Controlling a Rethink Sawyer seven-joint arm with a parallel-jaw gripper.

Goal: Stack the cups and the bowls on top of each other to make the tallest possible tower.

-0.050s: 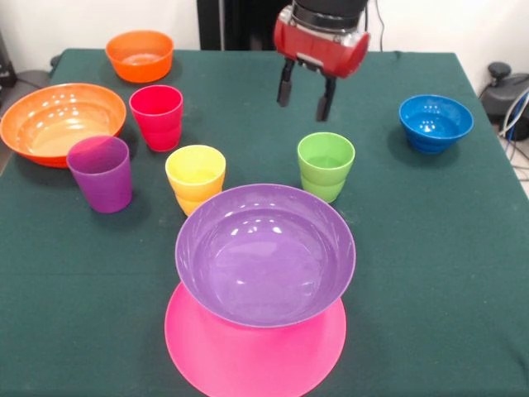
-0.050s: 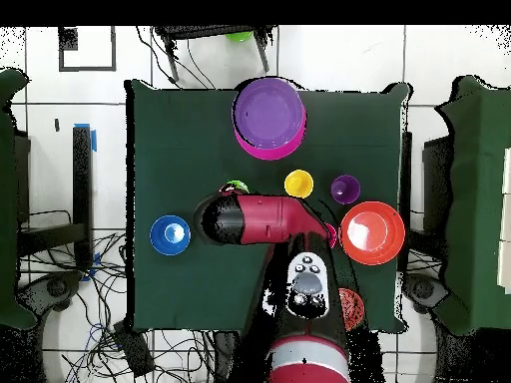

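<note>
Tower (image 1: 263,285): purple bowl (image 1: 264,252) on pink plate (image 1: 254,351), counter's near edge. Four cups, three bowls unstacked mid-counter. Claw (image 1: 305,93) empty, fingers apart, above green cup (image 1: 326,165).

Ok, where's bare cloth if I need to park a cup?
Bare cloth lies right of the purple bowl, below the blue bowl, and left of it, below the purple cup. The far left is crowded: large orange bowl, red cup, purple cup.
</note>
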